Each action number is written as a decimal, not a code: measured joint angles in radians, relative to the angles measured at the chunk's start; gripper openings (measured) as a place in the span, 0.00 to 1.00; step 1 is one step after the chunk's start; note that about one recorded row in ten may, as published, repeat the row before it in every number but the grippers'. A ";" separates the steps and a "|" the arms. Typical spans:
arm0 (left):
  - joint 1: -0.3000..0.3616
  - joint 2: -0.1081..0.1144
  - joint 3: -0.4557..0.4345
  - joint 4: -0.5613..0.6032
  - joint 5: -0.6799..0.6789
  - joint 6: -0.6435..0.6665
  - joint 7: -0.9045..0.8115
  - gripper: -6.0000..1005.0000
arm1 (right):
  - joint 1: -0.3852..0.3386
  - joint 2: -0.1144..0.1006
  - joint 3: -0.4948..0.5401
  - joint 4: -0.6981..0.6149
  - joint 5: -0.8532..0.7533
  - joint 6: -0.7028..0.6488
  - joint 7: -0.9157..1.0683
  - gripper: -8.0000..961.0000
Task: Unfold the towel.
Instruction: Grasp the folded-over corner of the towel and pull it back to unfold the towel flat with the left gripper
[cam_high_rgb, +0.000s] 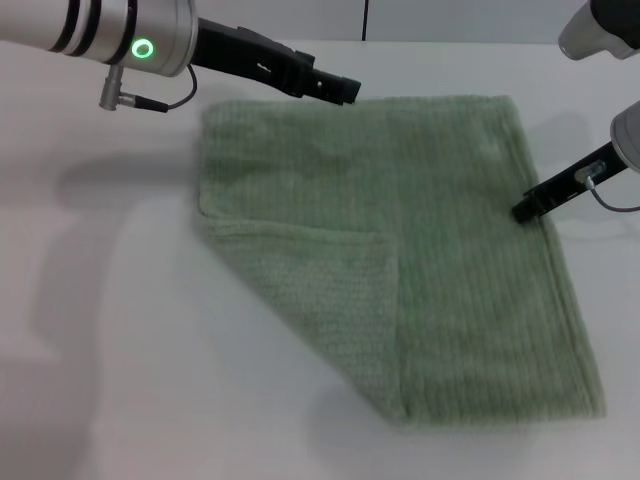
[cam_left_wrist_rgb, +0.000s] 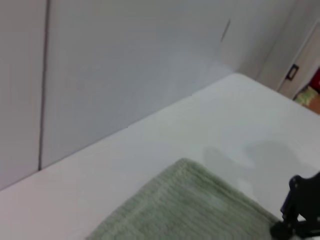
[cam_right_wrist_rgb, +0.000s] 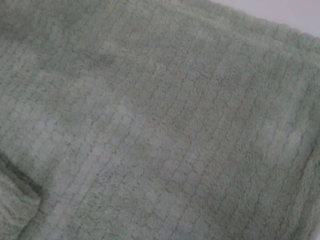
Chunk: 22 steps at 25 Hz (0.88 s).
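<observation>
sprawling across the white counter (cam_high_rgb: 100, 330), the towel (cam_high_rgb: 450, 280) has its near-left corner folded over. left gripper (cam_high_rgb: 345, 90) hangs over the far edge, right gripper (cam_high_rgb: 525, 210) at the right hem; can't tell either's jaws. right wrist view shows only the towel's weave.

We see a pale sage-green towel (cam_high_rgb: 430, 250) with fine ribbed stripes on a white worktop (cam_high_rgb: 100, 350); our end effectors are black.

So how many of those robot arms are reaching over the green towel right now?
2. The left end effector hovers at the far edge of the towel, near the middle of that edge. The right end effector sits at the towel's right edge. Nothing suggests a hidden third.
</observation>
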 joint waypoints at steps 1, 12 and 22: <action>-0.008 -0.004 -0.001 0.001 0.017 0.012 -0.001 0.80 | 0.000 0.000 0.000 0.000 0.000 0.000 0.000 0.01; -0.064 -0.043 0.006 -0.006 0.136 0.083 -0.002 0.80 | 0.008 0.000 -0.001 0.002 -0.001 0.000 -0.002 0.01; -0.116 -0.058 0.078 -0.092 0.177 0.077 0.010 0.80 | 0.016 -0.002 -0.002 0.002 -0.003 0.000 -0.002 0.01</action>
